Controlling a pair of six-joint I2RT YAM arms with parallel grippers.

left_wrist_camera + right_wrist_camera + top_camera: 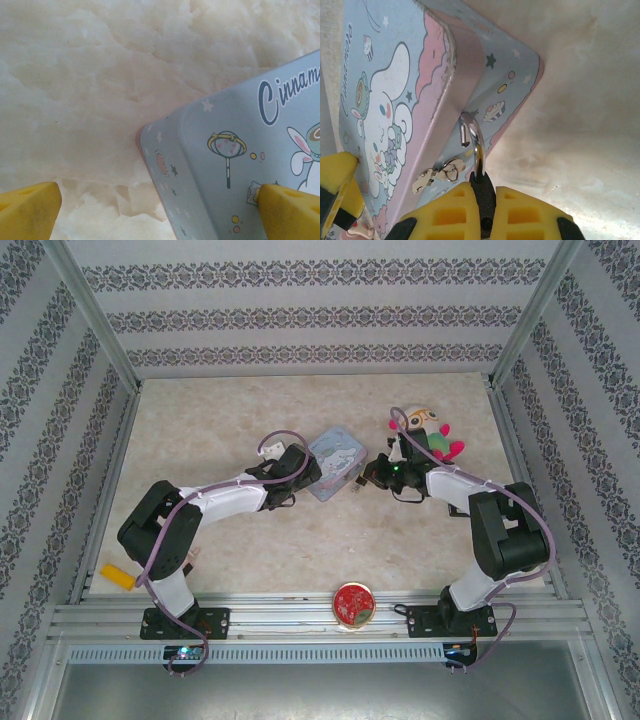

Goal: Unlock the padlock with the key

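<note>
two grippers share the light-blue tin [385,100] at mid-table: the left gripper [156,200], spread wide and holding nothing, straddles its left corner, apparently to steady it, while the right gripper [483,202] clamps the dark body of the padlock [478,150], unhooked, at the tin's right side.

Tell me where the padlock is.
In the right wrist view the padlock is clamped in the right pincer, its shackle at the light-blue tin, beside its latch.
</note>
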